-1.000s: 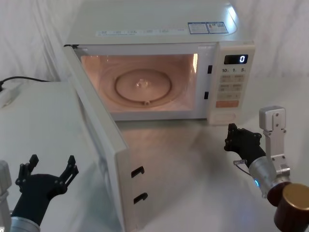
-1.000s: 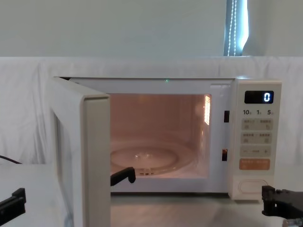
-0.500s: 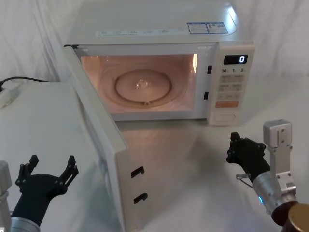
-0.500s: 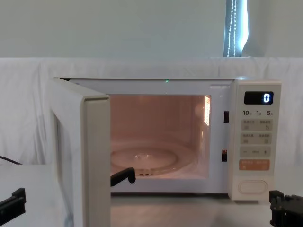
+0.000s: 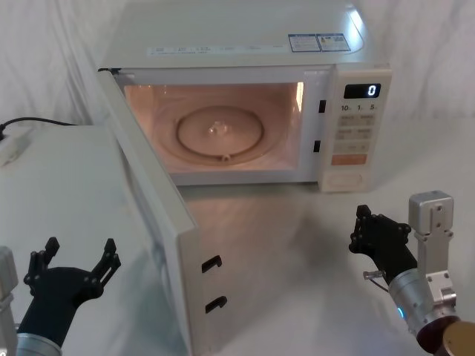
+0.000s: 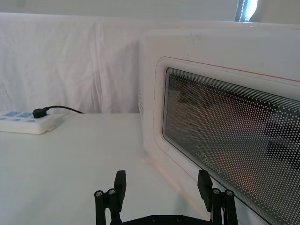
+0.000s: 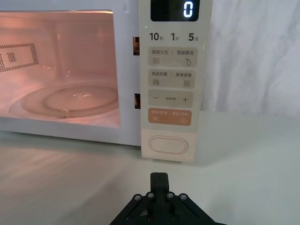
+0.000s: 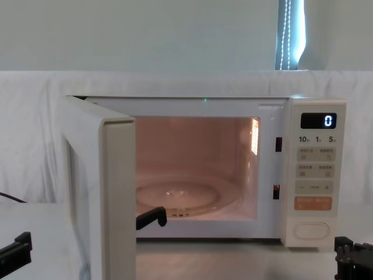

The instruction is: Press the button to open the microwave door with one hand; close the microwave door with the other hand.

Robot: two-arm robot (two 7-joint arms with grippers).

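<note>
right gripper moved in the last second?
Yes. In the head view the right gripper, jaws shut, has backed away from the button toward the robot; the microwave door stays open.

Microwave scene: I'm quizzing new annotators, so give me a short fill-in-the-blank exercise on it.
1. The microwave door stands ____.
2. The display shows the digit ____.
3. The right gripper, fingers shut, faces the button without ____ it.
4. The left gripper has its fingers ____.

Missing words: open; 0; touching; open

glass turntable (image 5: 219,133), power strip (image 6: 26,123), black cable (image 6: 63,109)
</note>
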